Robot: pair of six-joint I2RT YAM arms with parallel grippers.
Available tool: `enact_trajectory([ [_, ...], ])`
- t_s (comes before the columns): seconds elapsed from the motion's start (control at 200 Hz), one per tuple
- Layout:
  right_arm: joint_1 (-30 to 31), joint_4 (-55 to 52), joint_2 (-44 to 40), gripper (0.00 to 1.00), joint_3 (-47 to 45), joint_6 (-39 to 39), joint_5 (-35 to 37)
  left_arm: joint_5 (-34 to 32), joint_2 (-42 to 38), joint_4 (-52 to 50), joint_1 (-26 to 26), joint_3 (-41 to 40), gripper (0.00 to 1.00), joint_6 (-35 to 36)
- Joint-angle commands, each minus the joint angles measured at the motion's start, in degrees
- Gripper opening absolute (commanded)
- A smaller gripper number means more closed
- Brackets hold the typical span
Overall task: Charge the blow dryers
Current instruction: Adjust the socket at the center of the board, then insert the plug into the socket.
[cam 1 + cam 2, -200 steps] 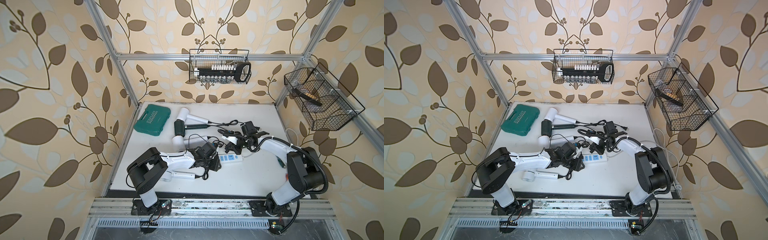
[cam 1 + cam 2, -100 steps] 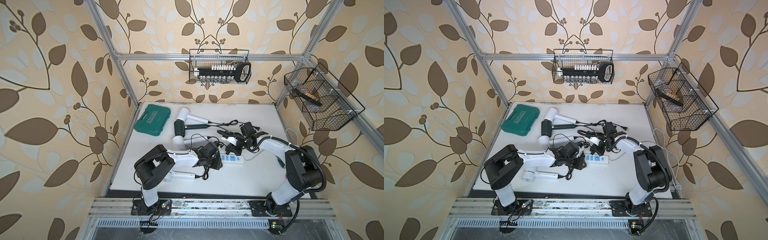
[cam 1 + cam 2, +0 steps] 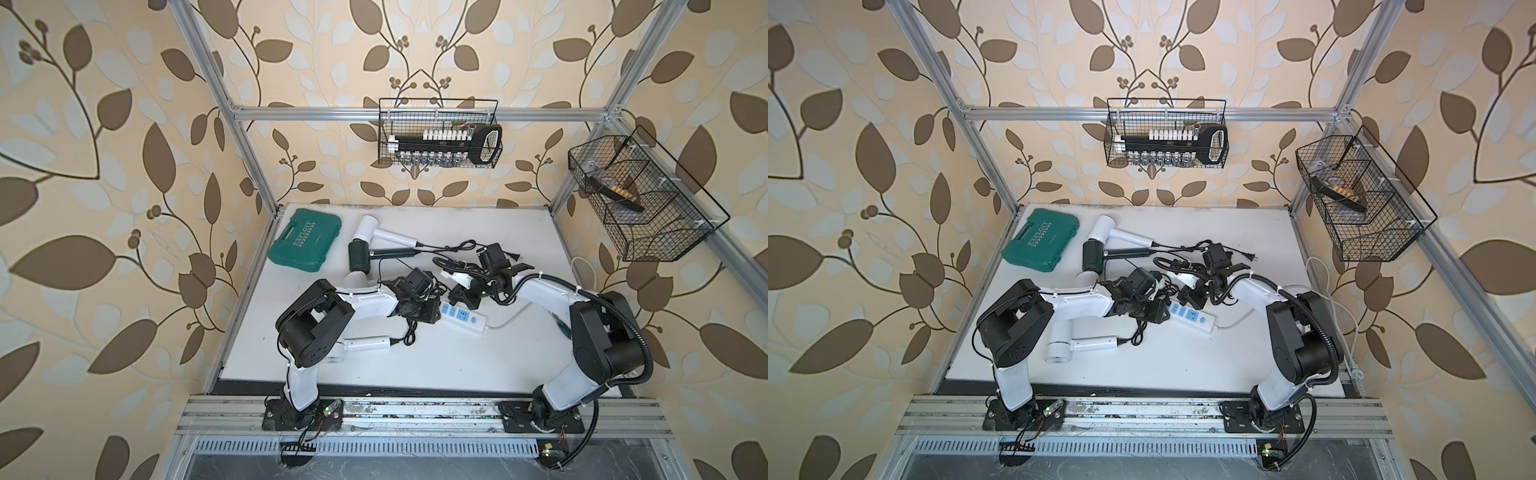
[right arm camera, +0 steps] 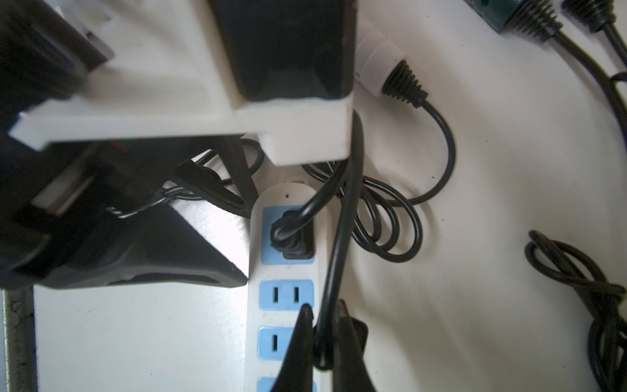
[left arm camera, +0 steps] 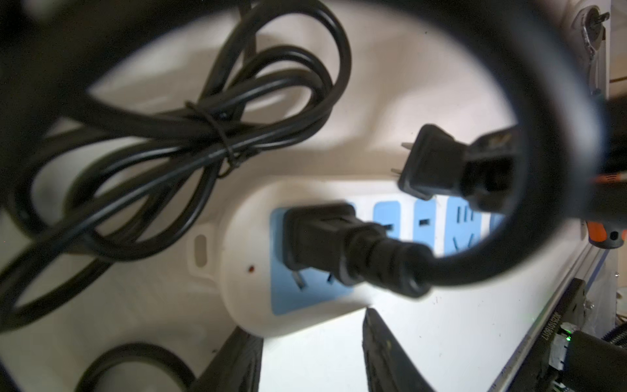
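Of the blow dryers, a white one and a dark green one lie at the back. Another white one lies partly under my left arm, and a third lies in front. One black plug sits in the end socket of the white power strip. My right gripper is shut on a second plug, held just above the strip's blue sockets. My left gripper is open, its fingers beside the strip's end.
A teal case lies at the back left. Tied and loose black cords crowd the table around the strip. Wire baskets hang on the back wall and the right wall. An orange-handled tool lies near the right edge.
My left arm's elbow has swung to the right and folded in closer, while its gripper stays by the strip's end. My right gripper holds the plug in nearly the same place.
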Motion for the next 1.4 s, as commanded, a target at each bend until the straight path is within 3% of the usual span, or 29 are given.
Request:
enact_trajectory([
  [0.0,0.7,-1.6,0.6,0.0,0.1,4.9,0.9,-0.8,-0.8,2.0,0.8,1.7,0.49,1.9],
  [0.12,0.6,2.1,-3.8,0.0,-1.9,6.0,3.0,-0.6,-4.2,1.7,0.7,0.1,0.49,1.9],
  [0.34,1.0,6.3,-8.3,0.0,-4.9,4.8,-2.3,1.7,-11.7,-0.8,0.6,-0.8,0.49,1.0],
  [0.58,2.3,6.0,-6.1,0.0,-4.9,1.0,-6.4,0.6,-21.3,-5.1,0.7,-1.8,0.51,1.9],
  [0.905,3.1,3.0,-2.8,0.0,-4.4,-5.9,-5.6,0.1,-30.3,-9.6,2.8,-5.2,0.51,4.8],
  [1.4,4.8,-2.5,0.3,0.0,-3.6,-10.8,-6.9,0.6,-36.5,-12.4,6.5,-10.0,0.51,6.9],
])
